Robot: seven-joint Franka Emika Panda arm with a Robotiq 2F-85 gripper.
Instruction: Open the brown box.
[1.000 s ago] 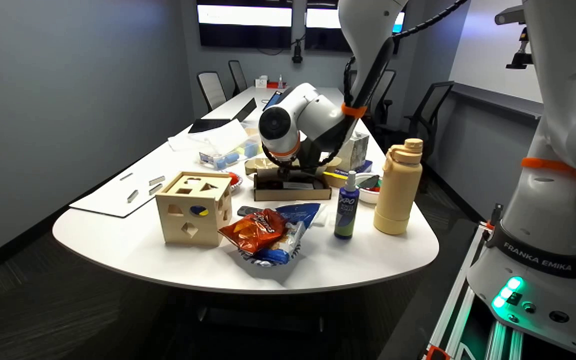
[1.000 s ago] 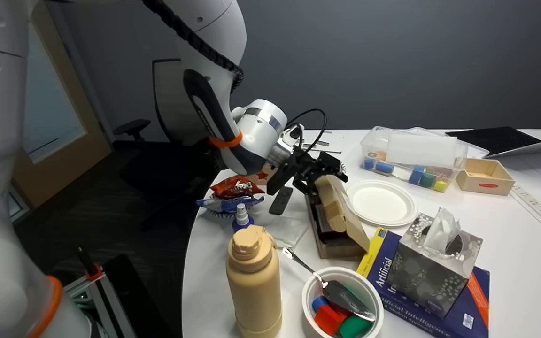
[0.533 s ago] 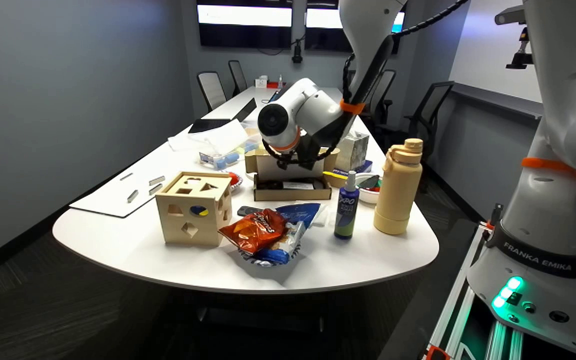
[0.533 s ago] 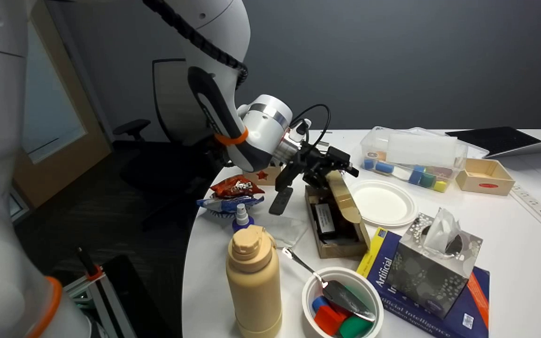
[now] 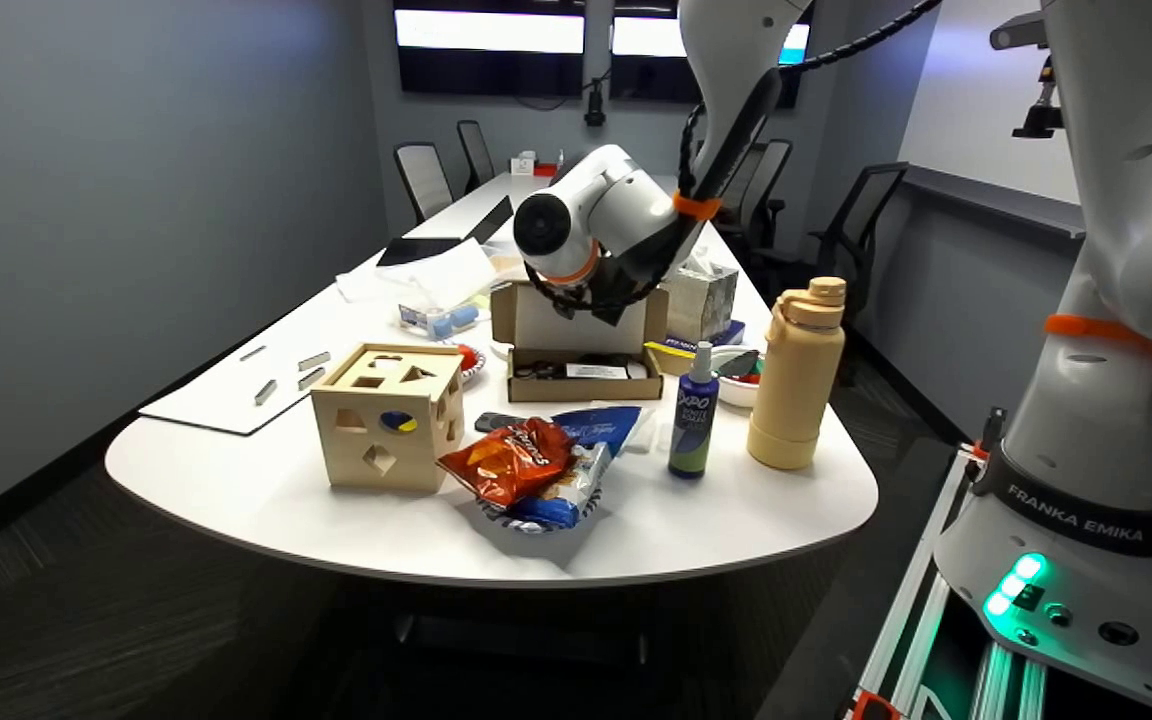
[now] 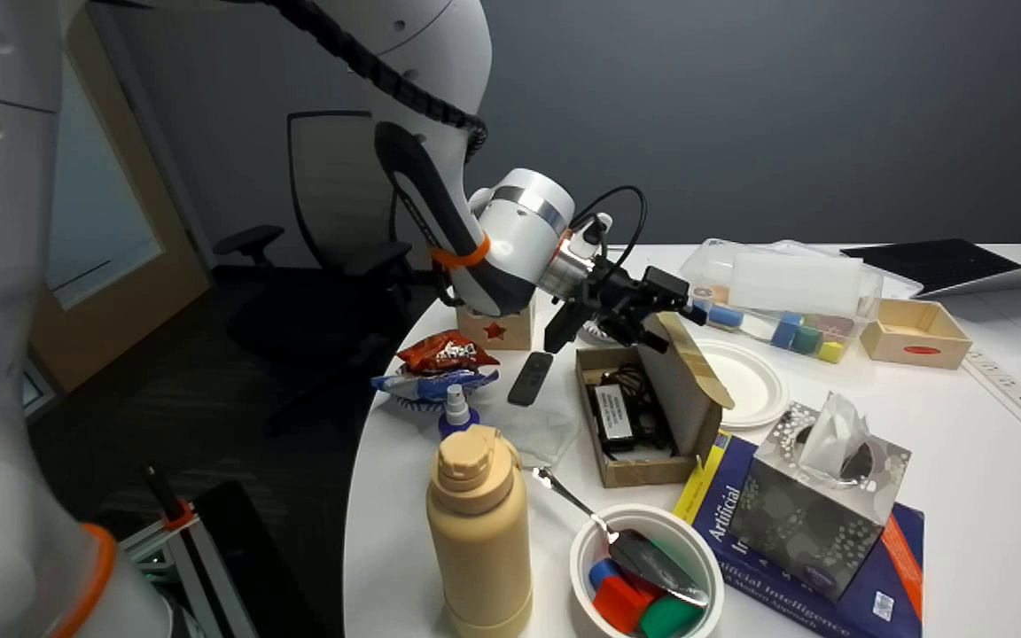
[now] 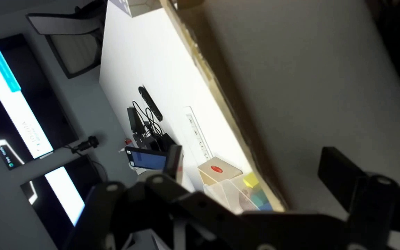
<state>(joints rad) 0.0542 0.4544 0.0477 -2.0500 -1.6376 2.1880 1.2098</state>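
Observation:
The brown box [image 6: 648, 472] sits on the white table and also shows in an exterior view [image 5: 586, 389]. Its lid [image 6: 692, 399] stands raised, about upright, along the far long side. Inside lie a black item with a white label [image 6: 614, 413] and dark cables. My gripper [image 6: 677, 326] is open at the lid's upper edge near one end. In the wrist view the open fingers [image 7: 251, 159] stand on either side of the lid's edge, and the lid's grey inner face [image 7: 290, 86] fills the right side. I cannot tell whether a finger touches the lid.
A tan bottle [image 6: 479, 532], a white bowl with a spatula [image 6: 710, 567] and a book under a tissue box [image 6: 816, 505] stand near the box. A white plate [image 6: 745, 381] lies behind the lid. A wooden cube [image 5: 381, 420], chip bags [image 5: 516, 460] and a spray bottle [image 5: 693, 420] are nearby.
The lid has swung from slanting low over the box to about upright, uncovering the contents. My gripper has moved up and toward the lid's far side along with it, staying open.

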